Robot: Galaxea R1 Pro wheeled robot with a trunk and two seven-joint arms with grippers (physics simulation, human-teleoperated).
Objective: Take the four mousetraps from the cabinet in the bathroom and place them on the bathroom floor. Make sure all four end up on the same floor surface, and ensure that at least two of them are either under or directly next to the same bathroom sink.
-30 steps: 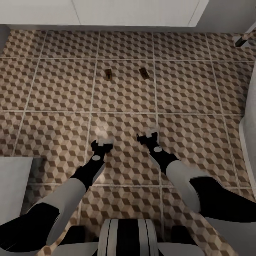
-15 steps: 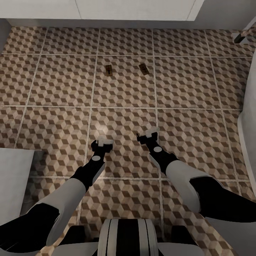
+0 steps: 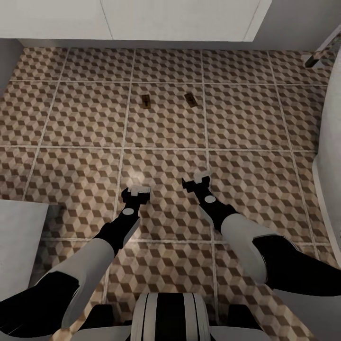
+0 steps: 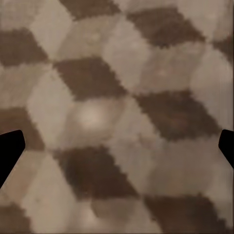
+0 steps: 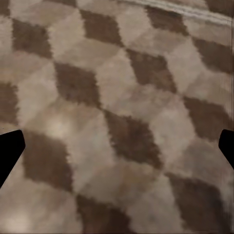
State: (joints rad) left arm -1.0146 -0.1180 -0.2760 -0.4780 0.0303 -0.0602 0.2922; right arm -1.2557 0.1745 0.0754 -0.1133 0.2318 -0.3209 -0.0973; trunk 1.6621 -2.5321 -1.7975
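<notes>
Two mousetraps lie flat on the bathroom floor (image 3: 85, 118), one (image 3: 146, 101) to the left and one (image 3: 191, 99) to the right, both on the same tile near the far side. My left gripper (image 3: 136, 190) hangs low over the floor, well short of them, and it is open with nothing in it. My right gripper (image 3: 199, 177) is beside it, also open and empty. The left wrist view has that gripper (image 4: 117, 151) spread wide over bare cube-pattern tile, as does the right gripper (image 5: 117, 151) in its own view. The cabinet is in view.
A white panelled front (image 3: 166, 19) runs along the far edge of the floor; I cannot tell whether it is the sink's vanity. A white curved body (image 3: 332, 142) stands at the right. A pale grey surface (image 3: 19, 241) sits at the near left.
The whole picture has shifted a little, so the camera moved. Both arms keep the same pose and both mousetraps lie where they were.
</notes>
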